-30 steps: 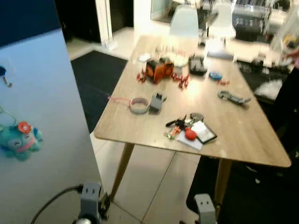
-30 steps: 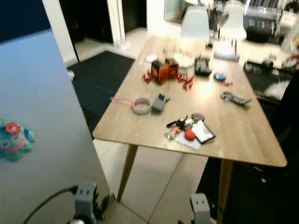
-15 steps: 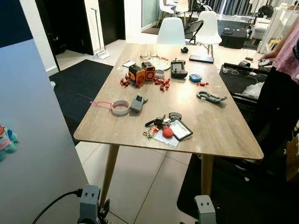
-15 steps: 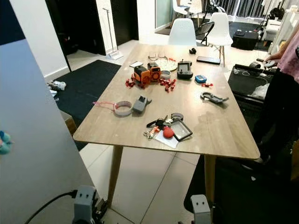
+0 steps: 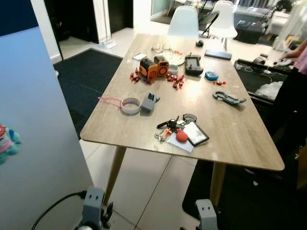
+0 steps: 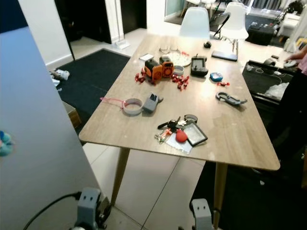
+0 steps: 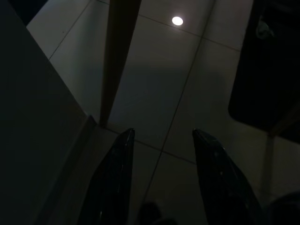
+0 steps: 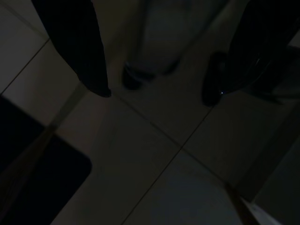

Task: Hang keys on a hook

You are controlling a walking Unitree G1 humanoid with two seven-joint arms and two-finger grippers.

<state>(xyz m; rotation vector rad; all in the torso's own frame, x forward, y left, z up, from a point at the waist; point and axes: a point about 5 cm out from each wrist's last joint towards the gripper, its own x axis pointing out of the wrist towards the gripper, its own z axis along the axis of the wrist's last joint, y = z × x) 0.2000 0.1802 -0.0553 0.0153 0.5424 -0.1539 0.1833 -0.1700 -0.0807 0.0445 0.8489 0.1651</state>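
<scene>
A bunch of keys with a red tag lies near the front edge of the wooden table, beside a black card holder. At the left stands a pale blue panel with a teal plush toy hanging on it. Both arms hang low, their wrists at the bottom of the head views. My left gripper is open over the tiled floor next to a table leg. My right gripper is also open above dark floor tiles.
On the table lie a tape roll, a grey device, an orange toy, a carabiner and small items. White chairs stand at the far end. A black rug lies left; a person stands right.
The camera has shifted, so the table sits a little to the right and closer than half a second ago. The things on the table lie as before, and both arms still hang.
</scene>
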